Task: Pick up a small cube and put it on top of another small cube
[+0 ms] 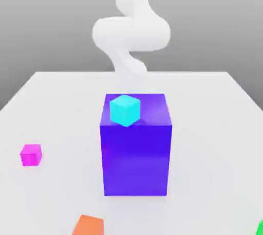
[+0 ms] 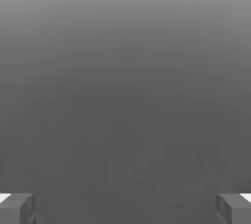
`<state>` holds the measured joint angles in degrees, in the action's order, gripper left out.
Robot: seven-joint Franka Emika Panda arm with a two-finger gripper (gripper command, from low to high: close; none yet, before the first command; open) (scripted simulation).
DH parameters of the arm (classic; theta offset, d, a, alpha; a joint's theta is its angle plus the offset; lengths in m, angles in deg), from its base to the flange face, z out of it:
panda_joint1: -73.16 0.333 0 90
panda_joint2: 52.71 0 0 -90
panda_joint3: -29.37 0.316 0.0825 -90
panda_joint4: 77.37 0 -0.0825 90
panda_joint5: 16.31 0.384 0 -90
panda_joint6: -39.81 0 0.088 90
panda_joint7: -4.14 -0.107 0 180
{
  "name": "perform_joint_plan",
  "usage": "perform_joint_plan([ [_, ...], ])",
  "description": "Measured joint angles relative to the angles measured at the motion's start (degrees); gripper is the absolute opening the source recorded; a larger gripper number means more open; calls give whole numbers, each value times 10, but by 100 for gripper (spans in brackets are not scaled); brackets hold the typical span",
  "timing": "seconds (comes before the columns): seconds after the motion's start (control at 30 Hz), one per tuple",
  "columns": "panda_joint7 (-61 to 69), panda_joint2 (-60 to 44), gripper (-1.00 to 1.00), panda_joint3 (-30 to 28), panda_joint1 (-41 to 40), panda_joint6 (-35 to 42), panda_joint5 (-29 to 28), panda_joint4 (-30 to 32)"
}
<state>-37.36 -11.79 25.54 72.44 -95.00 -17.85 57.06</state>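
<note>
- End effector (image 2: 125, 209) open, fingers wide apart at the edges of the hand view, nothing between them.
- Magenta cube (image 1: 31, 155) lies on the bench (image 1: 205, 151), toward the exterior view's left, well apart from the blue-violet block (image 1: 136, 160).
- Orange cube (image 1: 89, 226), the one to stack on, is nearer the camera, at the exterior view's bottom edge.
- Step, judged: pre-grasp, magenta cube not picked up.
- Next move calls for bringing the open end effector over the magenta cube, lining up with its faces, lowering around it, then closing. Path should clear the block and the cyan cube (image 1: 125, 110); either could get bumped.
- Orange cube is cut off at the bottom, top face partly seen; its full outline can't be told.
- Green thing (image 1: 260, 228) cropped at the corner, shape unclear.
- Cyan cube seems to sit on the block; contact hard to confirm.
- White arm (image 1: 131, 33) washes out against the pale bench low down; its lower end is hard to trace.
</note>
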Motion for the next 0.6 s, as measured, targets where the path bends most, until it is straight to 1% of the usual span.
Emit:
perform_joint_plan([
  [0.2,124,-124,0,-108,-23,-79,-24,67],
  [0.37,236,-224,0,-200,-43,-143,-25,121],
  [0.5,343,-308,0,-271,-60,-194,-2,165],
  [0.6,442,-377,0,-310,-89,-232,42,197],
])
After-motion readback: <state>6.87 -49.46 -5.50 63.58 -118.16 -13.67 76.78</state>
